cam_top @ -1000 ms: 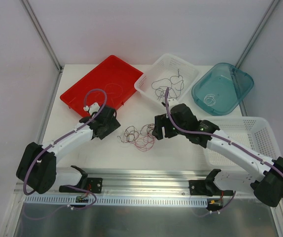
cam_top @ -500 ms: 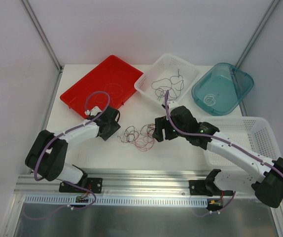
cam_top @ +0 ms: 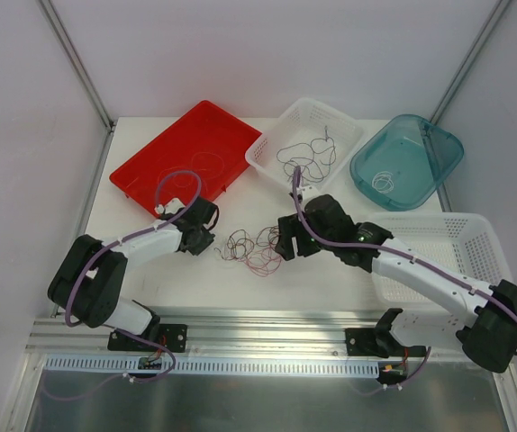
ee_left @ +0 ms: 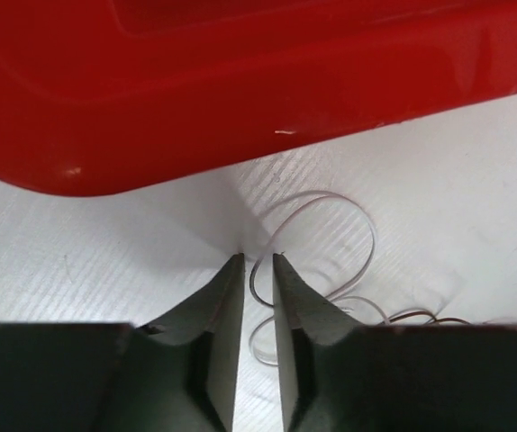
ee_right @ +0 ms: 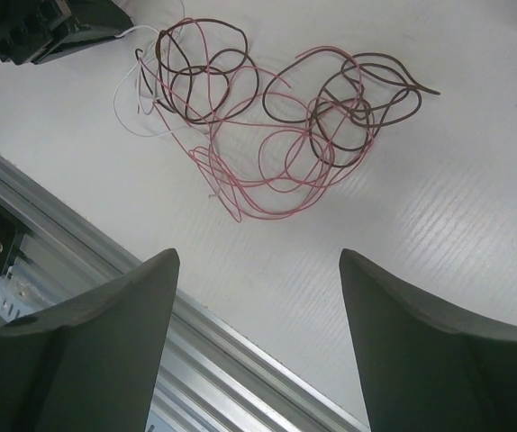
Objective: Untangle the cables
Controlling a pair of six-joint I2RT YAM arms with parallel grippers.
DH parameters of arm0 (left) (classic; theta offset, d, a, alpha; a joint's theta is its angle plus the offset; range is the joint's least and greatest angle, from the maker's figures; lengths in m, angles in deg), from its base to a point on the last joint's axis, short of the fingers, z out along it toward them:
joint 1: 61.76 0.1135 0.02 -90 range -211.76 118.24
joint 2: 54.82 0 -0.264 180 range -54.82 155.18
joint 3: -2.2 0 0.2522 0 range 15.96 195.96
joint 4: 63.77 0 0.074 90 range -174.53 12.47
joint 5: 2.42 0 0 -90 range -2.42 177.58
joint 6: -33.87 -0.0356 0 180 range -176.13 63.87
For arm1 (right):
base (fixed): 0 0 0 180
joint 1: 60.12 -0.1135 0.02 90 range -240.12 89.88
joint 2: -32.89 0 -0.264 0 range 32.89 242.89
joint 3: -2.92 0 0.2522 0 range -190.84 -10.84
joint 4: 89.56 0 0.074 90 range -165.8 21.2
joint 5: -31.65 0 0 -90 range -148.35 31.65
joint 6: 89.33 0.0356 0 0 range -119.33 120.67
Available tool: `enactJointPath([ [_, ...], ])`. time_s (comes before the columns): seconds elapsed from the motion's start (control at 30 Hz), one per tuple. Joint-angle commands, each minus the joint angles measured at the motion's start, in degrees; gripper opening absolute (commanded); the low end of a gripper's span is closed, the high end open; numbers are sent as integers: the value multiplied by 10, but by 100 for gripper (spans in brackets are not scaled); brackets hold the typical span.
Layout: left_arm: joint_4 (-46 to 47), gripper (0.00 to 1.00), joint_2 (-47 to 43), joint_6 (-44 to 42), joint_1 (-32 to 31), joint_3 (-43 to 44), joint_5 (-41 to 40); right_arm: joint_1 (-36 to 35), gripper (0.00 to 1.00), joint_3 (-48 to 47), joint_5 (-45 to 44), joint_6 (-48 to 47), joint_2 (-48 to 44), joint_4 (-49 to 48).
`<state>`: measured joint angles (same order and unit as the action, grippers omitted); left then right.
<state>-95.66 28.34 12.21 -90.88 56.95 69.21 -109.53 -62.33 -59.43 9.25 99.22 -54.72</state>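
— Where do we stand with the cables (cam_top: 251, 247)?

— At the first step of pulling them apart, we judge. They lie as one knot on the surface, just off the near right corner of the red tray (cam_top: 185, 144), on the side toward our bases. Pink, dark brown and whitish loops cross each other (we cannot count the crossings).

— And the left gripper (ee_left: 257, 268)?

— It sits low, close to the tray's near edge. Its jaws are narrow, with only a slit between them, and the whitish wire (ee_left: 323, 193) runs through that slit. To us it does not look pinched yet.

— The right gripper (ee_right: 258, 259)?

— Its jaws are wide and hold nothing. It hangs over the knot, on the side away from the tray.

— So what does the next move call for?

— We think the left jaws must close on the whitish strand alone and then draw it slowly toward the tray. Meanwhile the right one should hold back the pink and brown loops. The wire is thin, so it may slip out or drag the whole knot along.
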Motion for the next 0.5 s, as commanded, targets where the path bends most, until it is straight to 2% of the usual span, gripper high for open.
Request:
enactJointPath([
  [0.0,-9,17,-4,-9,6,-12,0,-5,76,-25,3,11,17,-33],
  [0.03,-9,11,-9,-17,6,-11,0,-7,76,-29,5,13,32,-41],
  [0.17,-9,0,-47,-43,6,-9,-2,-15,76,-54,28,14,76,-67],
  [0.47,-26,0,-174,-137,6,1,-19,-32,75,-101,49,40,214,-132],
])
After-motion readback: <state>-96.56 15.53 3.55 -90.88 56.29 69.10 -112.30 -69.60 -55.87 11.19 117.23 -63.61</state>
